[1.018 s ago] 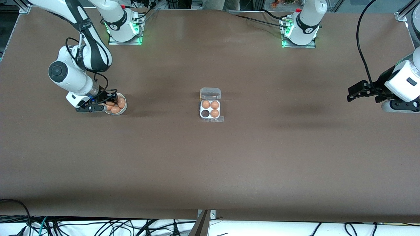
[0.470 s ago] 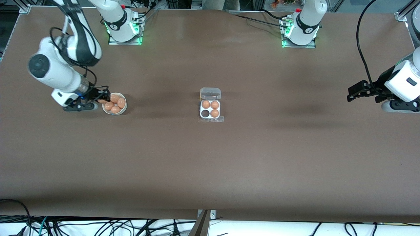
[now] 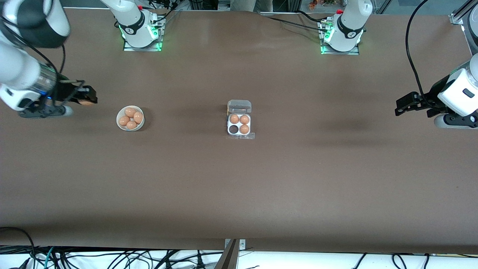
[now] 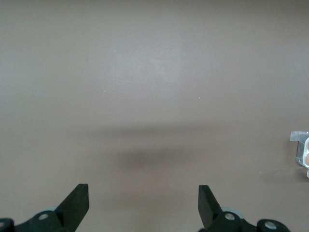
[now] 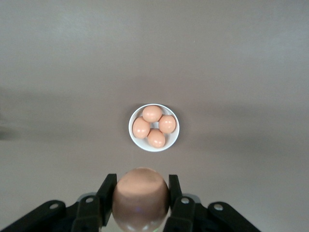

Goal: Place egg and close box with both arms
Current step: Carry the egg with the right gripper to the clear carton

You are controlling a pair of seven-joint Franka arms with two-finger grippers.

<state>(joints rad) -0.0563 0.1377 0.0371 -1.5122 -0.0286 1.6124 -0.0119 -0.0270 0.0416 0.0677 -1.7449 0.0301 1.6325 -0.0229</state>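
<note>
My right gripper (image 3: 87,98) (image 5: 140,191) is shut on a brown egg (image 5: 140,197), held up over the table toward the right arm's end, apart from the bowl. The box (image 3: 239,124) sits mid-table with its clear lid (image 3: 239,106) folded open; three brown eggs fill its cells and one cell (image 3: 233,129) is dark and empty. In the left wrist view an edge of the box (image 4: 303,152) shows. My left gripper (image 3: 405,106) (image 4: 143,203) hangs open over the table toward the left arm's end, with nothing between its fingers; that arm waits.
A round white bowl (image 3: 120,126) (image 5: 136,143) holding several brown eggs stands on the brown table between the right gripper and the box. The two arm bases (image 3: 141,28) (image 3: 341,31) stand along the table's back edge. Cables hang below the front edge.
My right gripper has risen out of the bowl with an egg and moved away toward the right arm's end of the table. The left arm and the box have not moved.
</note>
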